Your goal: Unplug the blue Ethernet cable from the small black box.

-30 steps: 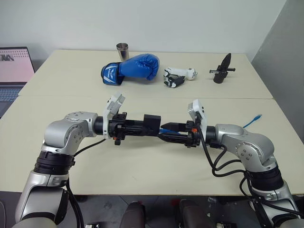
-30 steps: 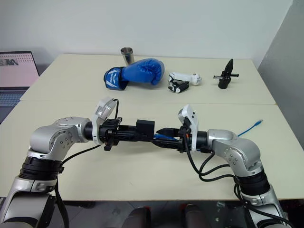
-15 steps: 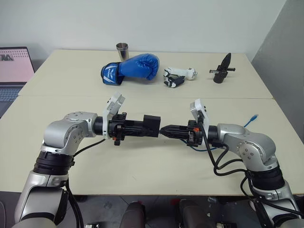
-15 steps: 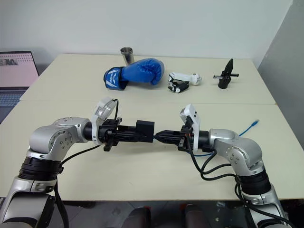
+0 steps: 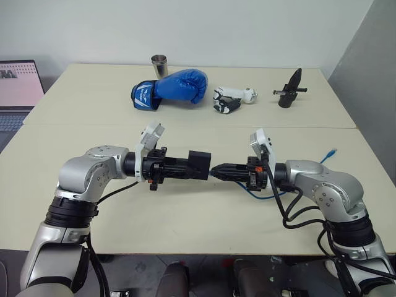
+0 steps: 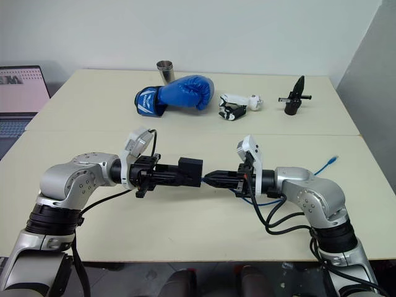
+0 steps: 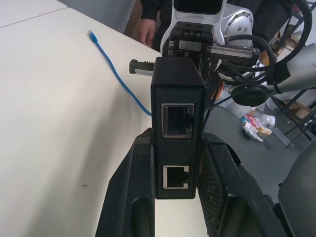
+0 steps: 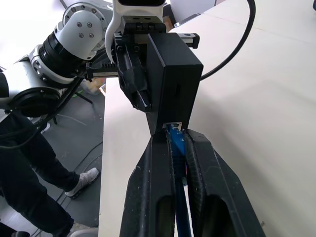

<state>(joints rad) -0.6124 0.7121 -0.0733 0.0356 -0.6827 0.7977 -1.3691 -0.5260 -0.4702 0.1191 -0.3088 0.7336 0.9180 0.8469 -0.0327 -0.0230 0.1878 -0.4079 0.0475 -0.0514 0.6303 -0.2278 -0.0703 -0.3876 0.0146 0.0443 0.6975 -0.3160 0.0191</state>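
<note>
- Box first: the small black box [image 5: 199,164] hangs above the pale table [image 5: 185,210], between the two arms, in front of the robot.
- The left gripper [image 7: 174,165] is clamped on the box, one black finger on each of its sides; the left wrist view shows two sockets, both unoccupied, on the face turned toward that camera.
- The right gripper [image 8: 175,143] points straight at the left one, its fingers pinched together on the blue Ethernet cable [image 8: 176,144], their tips right against the box.
- In the right wrist view the cable's plug end sits at the box's socket between the fingertips; whether it is seated or already out cannot be told.
- From there the cable sags in a loop under the right wrist and trails across the table to its free end [image 5: 333,151], which lies near the table's right edge.
- Farther back on the table lie a blue boxing glove [image 5: 170,88], a metal cup [image 5: 159,67] behind it, a white and black handheld object [image 5: 231,99] and a black pointed clip [image 5: 289,90].
- A laptop [image 5: 15,93] stands at the left edge.
</note>
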